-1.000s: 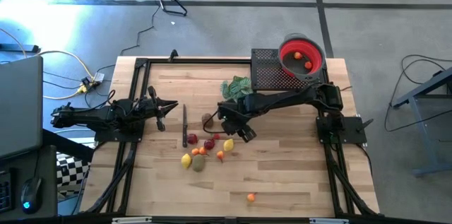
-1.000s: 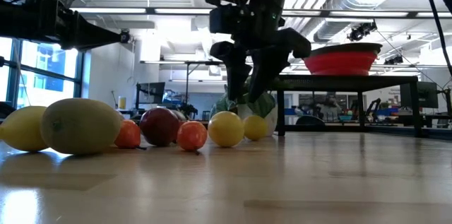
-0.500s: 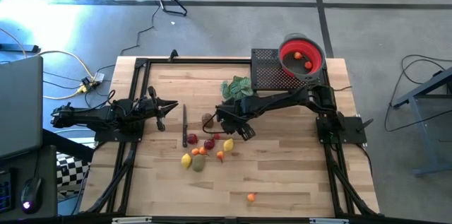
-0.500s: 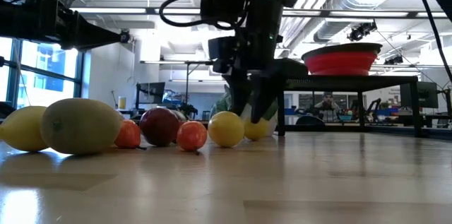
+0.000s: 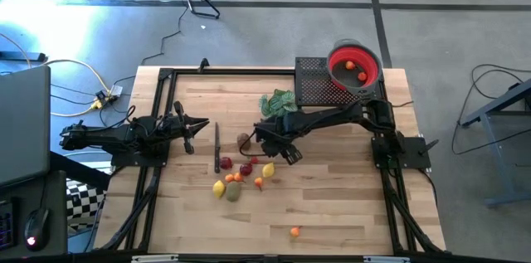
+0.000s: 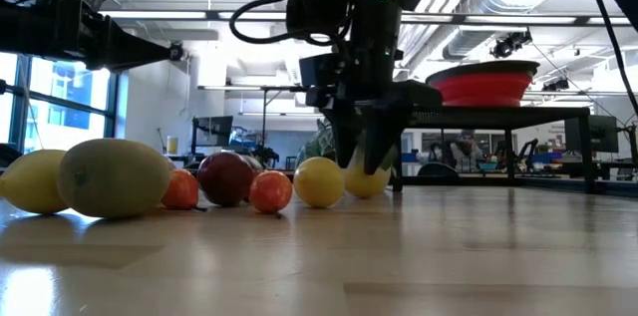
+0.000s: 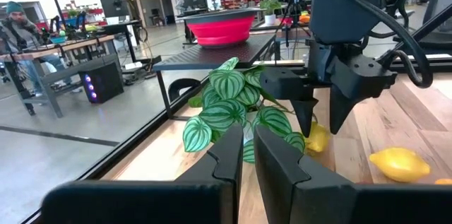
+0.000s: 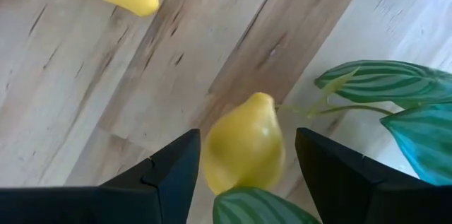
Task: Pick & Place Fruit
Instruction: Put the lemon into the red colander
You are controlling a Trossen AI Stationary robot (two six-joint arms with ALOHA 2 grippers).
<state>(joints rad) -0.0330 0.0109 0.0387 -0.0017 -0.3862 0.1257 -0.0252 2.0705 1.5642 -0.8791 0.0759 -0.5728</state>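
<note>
My right gripper (image 5: pixel 270 145) hangs fingers-down just near the green sprig (image 5: pixel 278 101), open. Its two fingers straddle a small yellow lemon (image 8: pixel 244 150) that lies on the table (image 6: pixel 364 178); I cannot tell whether they touch it. The other fruits lie in a loose cluster (image 5: pixel 236 176): two more lemons (image 5: pixel 268 170), red and orange pieces, a brown-green piece (image 5: pixel 234 191). A brown one (image 5: pixel 243 140) and an orange one (image 5: pixel 294 231) lie apart. My left gripper (image 5: pixel 195 126) waits at the table's left, shut.
The red bowl (image 5: pixel 355 65) stands on a black rack (image 5: pixel 319 85) at the far right corner, with two orange pieces inside. A thin dark rod (image 5: pixel 217 147) lies left of the cluster. A black frame runs around the tabletop. Bare wood lies near and right.
My right gripper has moved down and slightly toward the table's far side, from above the fruit until its fingertips stand near the table on either side of the lemon by the sprig. The fruits have kept their places.
</note>
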